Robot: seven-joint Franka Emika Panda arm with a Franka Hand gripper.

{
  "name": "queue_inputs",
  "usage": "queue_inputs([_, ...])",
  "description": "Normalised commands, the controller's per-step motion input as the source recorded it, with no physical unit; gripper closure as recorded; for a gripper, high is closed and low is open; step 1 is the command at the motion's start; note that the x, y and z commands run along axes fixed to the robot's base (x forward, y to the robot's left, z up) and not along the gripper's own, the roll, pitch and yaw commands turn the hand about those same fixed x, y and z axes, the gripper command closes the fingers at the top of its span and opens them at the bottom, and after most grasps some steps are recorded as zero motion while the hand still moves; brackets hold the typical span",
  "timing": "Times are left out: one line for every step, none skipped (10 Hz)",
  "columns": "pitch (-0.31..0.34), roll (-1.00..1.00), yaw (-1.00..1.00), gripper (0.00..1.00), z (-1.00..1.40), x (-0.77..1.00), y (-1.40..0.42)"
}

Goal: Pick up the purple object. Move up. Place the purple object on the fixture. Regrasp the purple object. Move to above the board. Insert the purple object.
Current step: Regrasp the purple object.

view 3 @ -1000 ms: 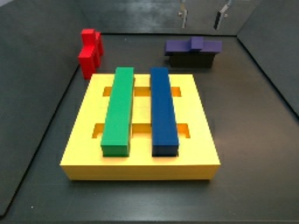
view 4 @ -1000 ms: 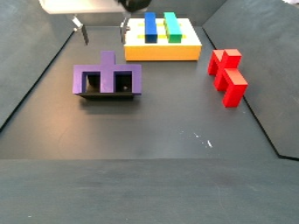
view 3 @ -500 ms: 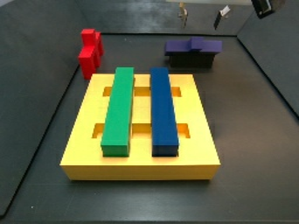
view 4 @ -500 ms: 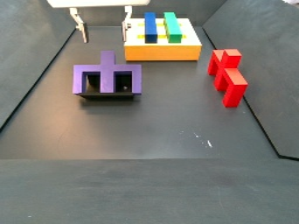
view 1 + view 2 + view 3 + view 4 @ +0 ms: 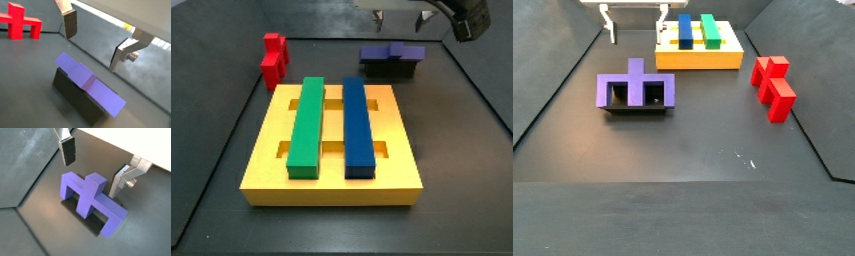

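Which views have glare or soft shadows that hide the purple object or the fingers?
In a wrist view, glare streaks the wall behind the fingers; the purple object stays sharp on the fixture. In a side view, light is even, the gripper open above, the object casting a soft shadow.

The purple object (image 5: pixel 636 90) sits on the fixture (image 5: pixel 637 108) — gripper (image 5: pixel 632 23) above, apart; the board (image 5: pixel 699 56) lies behind, beside it.

A red blocky piece (image 5: pixel 775 86) stands on the dark floor (image 5: pixel 700 150), at three o'clock.
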Motion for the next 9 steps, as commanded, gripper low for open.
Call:
queue_inputs([0.000, 1.00, 0.00, 0.00, 0.00, 0.00, -0.14])
queue_inputs([0.000, 1.00, 0.00, 0.00, 0.00, 0.00, -0.13])
queue_inputs([0.069, 0.74, 0.00, 0.00, -0.08, 0.05, -0.09])
queue_inputs([0.063, 0.53, 0.00, 0.00, -0.04, 0.03, -0.07])
queue_inputs([0.000, 0.00, 0.00, 0.00, -0.06, 0.02, 0.00])
queue_inputs([-0.051, 0.04, 0.00, 0.00, -0.43, 0.00, -0.04])
queue_inputs([-0.086, 0.15, 0.01, 0.00, -0.51, 0.01, -0.10])
queue_inputs([0.000, 0.22, 0.06, 0.00, -0.38, 0.21, -0.11])
queue_inputs([0.000, 0.24, 0.10, 0.00, -0.31, 0.21, -0.09])
